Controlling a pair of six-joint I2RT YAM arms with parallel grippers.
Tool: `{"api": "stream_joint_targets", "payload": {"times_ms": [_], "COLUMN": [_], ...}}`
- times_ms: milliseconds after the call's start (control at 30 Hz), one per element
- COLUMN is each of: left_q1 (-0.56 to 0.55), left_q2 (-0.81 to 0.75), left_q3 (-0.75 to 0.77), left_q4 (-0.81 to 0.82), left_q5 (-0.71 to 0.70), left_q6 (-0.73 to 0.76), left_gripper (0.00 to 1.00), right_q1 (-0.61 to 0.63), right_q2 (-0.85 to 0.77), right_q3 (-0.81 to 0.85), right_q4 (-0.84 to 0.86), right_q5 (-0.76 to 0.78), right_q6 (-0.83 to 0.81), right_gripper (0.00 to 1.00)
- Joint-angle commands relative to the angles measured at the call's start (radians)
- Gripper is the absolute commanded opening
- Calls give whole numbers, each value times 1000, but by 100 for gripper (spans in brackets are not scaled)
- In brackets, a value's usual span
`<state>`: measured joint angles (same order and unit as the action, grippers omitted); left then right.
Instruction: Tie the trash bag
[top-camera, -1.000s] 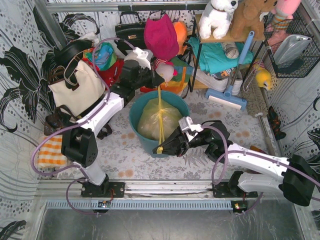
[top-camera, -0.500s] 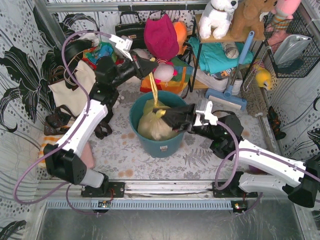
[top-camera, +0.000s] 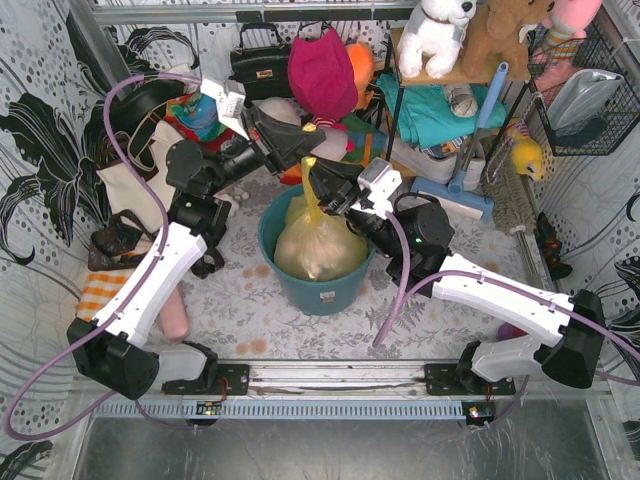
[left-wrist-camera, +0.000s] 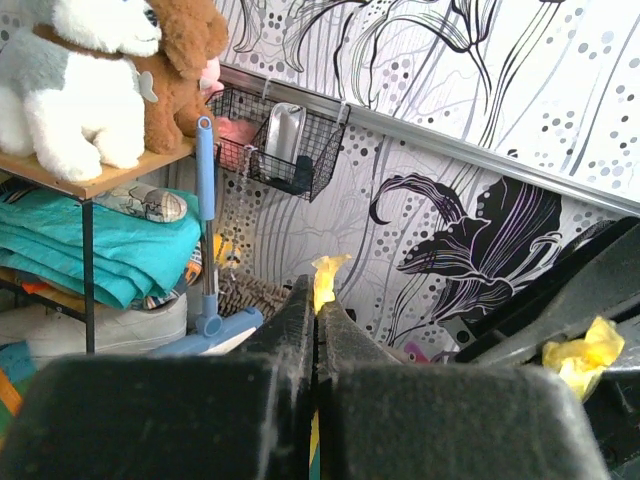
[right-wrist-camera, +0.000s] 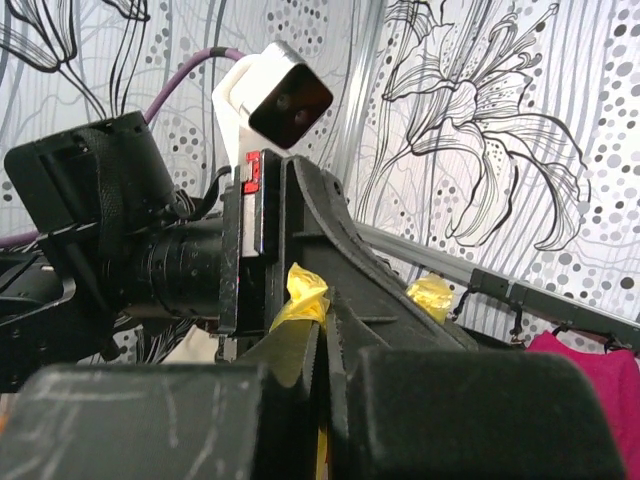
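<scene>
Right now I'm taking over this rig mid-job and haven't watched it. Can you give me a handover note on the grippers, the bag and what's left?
Left gripper: shut on a yellow end of the trash bag.
Right gripper: shut on another end, close beside the left.
Bag: sits in the bin, neck pulled up above the rim.
Done: both ends gathered and gripped.
Left: no finished knot shows; probably cross the ends, pull tight, then release.

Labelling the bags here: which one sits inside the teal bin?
The translucent yellow-green trash bag, which fills the teal bin with paper waste showing through it. The cream tote bag and the black handbag both stand outside the bin.
</scene>
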<state>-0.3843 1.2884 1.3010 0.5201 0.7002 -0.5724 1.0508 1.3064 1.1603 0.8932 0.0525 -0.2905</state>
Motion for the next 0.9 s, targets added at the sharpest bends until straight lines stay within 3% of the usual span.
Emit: {"api": "stream_joint_targets", "payload": {"times_ms": [0,67,133,200,267,400,633,867], "left_q1": [-7,-6,-7,-7,-6,-7,-7,-6], "left_q2": [-12,-21,-25,-32,-41,-63,-125,-211], "left_q3": [7,-23,-39,-46,-47,-37,-24,-60], "left_q4": [26,23,19,18,3,-50,-179,-288], "left_q5": [7,-5,-17,-27,-39,-72,-163,-302], "left_q6": [8,13,19,25,42,83,175,255], "left_gripper": [2,5,14,27,42,57,69,76], "right_q1": [4,4,4,5,4,5,5,5], "right_q2": [-29,-47,-69,-94,-124,-197,-321,-404], "right_q3": [-14,-52,-74,-74,-66,-46,-4,22], "right_q4": [84,85,73,24,-46,-225,-539,-788], "right_q5": [59,86,108,109,101,69,89,106], "right_q6": [8,32,57,75,95,153,222,177], "right_gripper": [0,13,36,48,55,61,72,88]}}
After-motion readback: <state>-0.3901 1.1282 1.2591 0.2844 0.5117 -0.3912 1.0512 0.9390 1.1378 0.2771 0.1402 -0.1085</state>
